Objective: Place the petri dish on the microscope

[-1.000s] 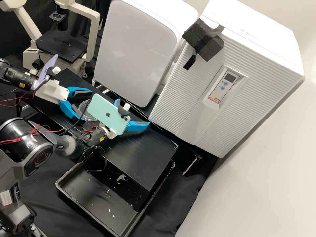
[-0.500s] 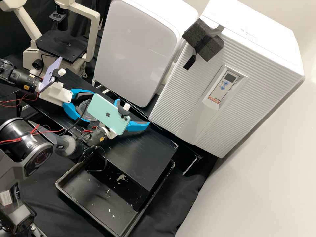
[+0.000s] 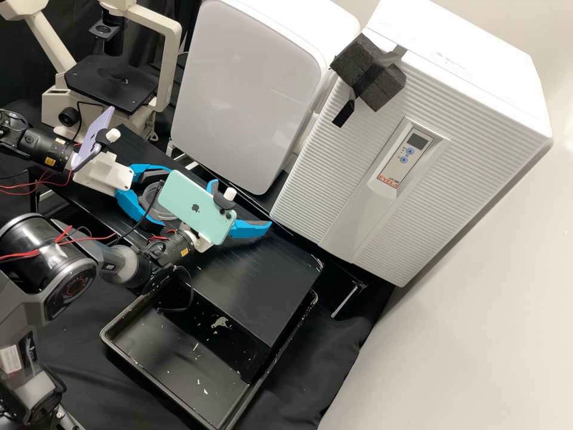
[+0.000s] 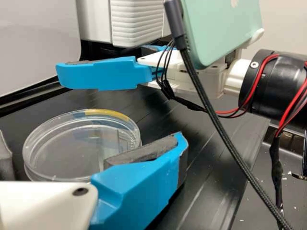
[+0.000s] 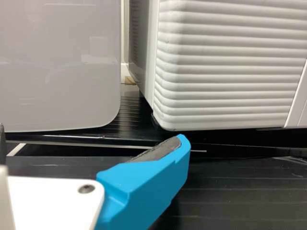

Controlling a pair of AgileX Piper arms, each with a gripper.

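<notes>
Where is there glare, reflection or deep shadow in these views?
High view: soft sheen on the black bench, deep shadow beneath the ribbed white cabinet. Left wrist view: bright glints along the clear rim of the petri dish. Right wrist view: faint pale reflections on the glossy grey panel.

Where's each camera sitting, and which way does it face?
High view: fixed off the robot, looking forward and down; left pincer, right pincer and microscope show.
Left wrist view: on the left wrist, facing petri dish and right pincer; own blue finger shows.
Right wrist view: on the right wrist, facing the white ribbed cabinet; own blue finger shows.
High and left wrist views share the dish.
</notes>
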